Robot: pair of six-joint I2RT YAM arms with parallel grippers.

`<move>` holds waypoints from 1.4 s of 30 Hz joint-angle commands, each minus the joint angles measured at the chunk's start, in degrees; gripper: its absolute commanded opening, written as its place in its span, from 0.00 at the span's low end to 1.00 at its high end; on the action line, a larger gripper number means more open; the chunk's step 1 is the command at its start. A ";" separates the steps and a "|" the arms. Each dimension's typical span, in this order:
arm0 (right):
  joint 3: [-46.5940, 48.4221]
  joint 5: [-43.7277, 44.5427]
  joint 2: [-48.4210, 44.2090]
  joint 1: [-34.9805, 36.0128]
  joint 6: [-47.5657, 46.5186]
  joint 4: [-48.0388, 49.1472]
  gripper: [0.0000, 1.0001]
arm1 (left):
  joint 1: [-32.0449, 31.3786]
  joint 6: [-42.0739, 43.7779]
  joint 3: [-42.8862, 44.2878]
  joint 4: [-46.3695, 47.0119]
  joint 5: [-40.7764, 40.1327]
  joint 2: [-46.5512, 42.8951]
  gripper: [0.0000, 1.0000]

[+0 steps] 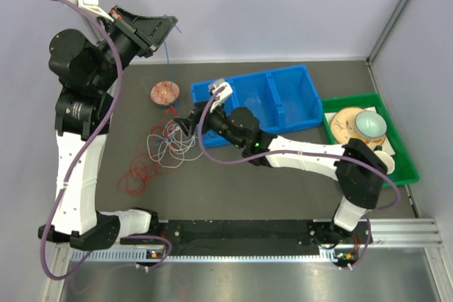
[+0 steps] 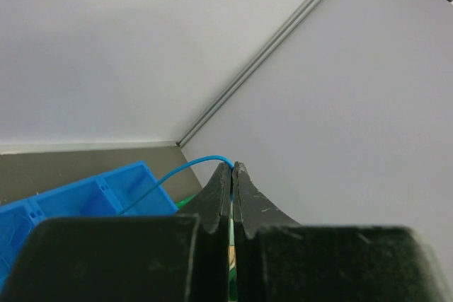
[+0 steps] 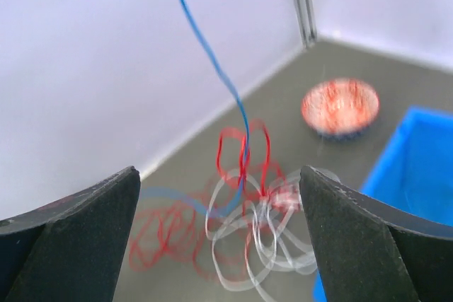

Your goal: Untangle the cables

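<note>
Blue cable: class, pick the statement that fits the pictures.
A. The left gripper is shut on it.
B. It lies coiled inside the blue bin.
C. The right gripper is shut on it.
A. In the left wrist view the left gripper is shut, and the blue cable comes out from between its fingertips. The right gripper is open, with its jaws wide apart.

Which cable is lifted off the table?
The blue cable, pinched in the left gripper and stretched up from the tangle; the red cables and white cables lie heaped on the table.
</note>
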 commanded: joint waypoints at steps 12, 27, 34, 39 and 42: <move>26.82 -6.03 10.99 -0.13 1.43 -6.63 0.00 | -0.10 1.49 -1.71 -3.04 -7.87 -6.30 0.00; 0.19 0.55 -11.88 -0.22 -10.00 -18.74 0.00 | -0.10 8.61 -9.35 -7.53 -22.82 -5.16 0.00; -3.50 -4.99 -20.13 2.59 -5.96 -17.62 0.00 | -0.10 10.46 -18.41 -6.31 -14.85 -1.22 0.00; -9.30 -1.92 -25.84 2.68 -2.53 -16.66 0.00 | -0.10 12.13 -22.97 -4.72 -6.22 1.70 0.00; -15.79 2.12 -31.28 2.68 -0.25 -16.65 0.00 | -0.10 11.87 -29.21 0.80 2.02 -0.58 0.00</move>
